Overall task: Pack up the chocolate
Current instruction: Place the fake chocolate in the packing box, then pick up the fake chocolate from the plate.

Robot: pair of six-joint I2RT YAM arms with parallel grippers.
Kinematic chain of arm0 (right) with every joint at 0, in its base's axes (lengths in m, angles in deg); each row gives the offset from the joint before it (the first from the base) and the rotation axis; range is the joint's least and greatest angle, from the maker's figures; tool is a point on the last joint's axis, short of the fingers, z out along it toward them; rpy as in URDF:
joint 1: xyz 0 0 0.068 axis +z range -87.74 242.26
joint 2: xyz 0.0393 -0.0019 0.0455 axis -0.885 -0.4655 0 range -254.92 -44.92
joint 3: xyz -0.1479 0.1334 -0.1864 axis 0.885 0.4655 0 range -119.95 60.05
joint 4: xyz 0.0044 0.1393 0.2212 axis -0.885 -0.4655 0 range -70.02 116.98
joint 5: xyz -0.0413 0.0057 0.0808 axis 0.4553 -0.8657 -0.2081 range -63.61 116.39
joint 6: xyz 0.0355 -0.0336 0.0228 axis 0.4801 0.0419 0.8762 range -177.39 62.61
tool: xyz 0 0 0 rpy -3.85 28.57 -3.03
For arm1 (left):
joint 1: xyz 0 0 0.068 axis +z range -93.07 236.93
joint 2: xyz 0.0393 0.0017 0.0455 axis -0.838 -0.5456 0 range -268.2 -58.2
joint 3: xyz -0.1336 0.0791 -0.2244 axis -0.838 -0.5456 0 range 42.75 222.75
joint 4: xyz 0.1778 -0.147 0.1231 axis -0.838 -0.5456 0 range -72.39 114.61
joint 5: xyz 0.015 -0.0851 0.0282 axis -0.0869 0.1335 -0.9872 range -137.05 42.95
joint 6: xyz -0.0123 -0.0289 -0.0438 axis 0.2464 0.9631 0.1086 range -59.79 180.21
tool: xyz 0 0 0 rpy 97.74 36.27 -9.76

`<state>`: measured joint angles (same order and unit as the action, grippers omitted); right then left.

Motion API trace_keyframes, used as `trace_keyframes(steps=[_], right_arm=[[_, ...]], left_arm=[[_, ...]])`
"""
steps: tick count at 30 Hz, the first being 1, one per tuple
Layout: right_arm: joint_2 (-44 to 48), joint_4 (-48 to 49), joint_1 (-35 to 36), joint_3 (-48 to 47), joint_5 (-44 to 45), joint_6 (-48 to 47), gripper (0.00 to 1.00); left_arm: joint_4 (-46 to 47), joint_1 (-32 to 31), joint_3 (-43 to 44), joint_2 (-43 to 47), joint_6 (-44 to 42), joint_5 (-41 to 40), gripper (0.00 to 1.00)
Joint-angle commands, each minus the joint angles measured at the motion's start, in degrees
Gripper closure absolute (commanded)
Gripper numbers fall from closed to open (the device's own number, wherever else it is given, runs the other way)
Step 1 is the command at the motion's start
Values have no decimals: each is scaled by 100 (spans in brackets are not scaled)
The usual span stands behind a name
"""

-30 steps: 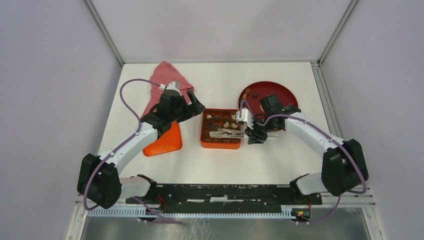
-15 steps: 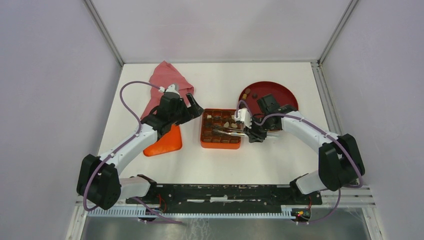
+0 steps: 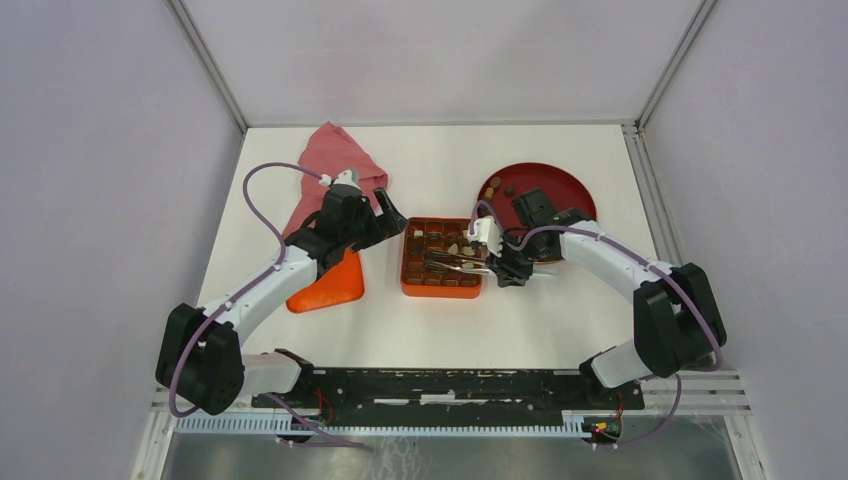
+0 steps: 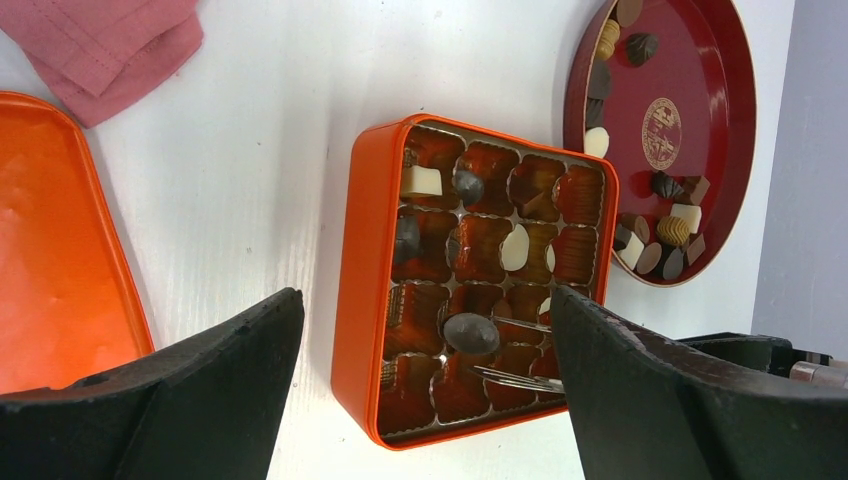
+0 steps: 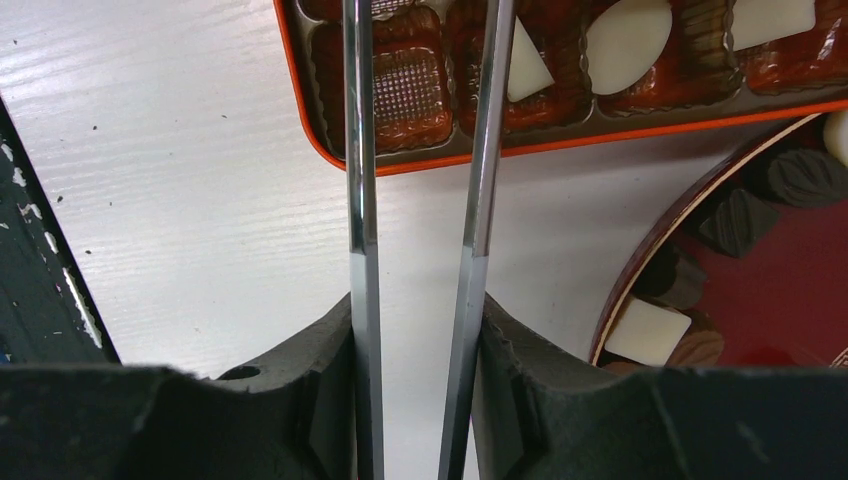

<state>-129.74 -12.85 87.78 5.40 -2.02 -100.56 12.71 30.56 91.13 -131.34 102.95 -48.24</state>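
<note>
My left hand (image 3: 392, 212) gapes empty. My right hand (image 5: 415, 330) clamps one pair of tweezers (image 5: 358, 150), tips over the box (image 4: 352, 260) beside a dark chocolate (image 4: 470, 333). About seven pieces sit boxed, a dozen-odd on the plate (image 4: 735, 120).

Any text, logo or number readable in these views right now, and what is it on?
On the dark red plate, a gold round emblem: may hold lettering, too small and blurred to read.
On the orange box, orange lid and pink cloth: no text visible.
</note>
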Motion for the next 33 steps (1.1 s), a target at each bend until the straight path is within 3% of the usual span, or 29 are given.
trace_keyframes(steps=[1,10,19,25,33], right_arm=[[-20,29,37,-380,-181,81,57],[108,-350,-313,-819,-746,64,59],[296,-653,-1895,-988,-1072,135,61],[335,-985,-2903,-968,-470,-175,61],[458,-1494,-3286,-925,959,-669,60]], left_arm=[[162,-6,232,-16,-238,-13,3],[114,1,491,-78,-301,42,3],[290,0,500,115,-462,93,4],[335,-4,701,-133,-578,308,4],[604,-1,932,-631,-638,563,5]])
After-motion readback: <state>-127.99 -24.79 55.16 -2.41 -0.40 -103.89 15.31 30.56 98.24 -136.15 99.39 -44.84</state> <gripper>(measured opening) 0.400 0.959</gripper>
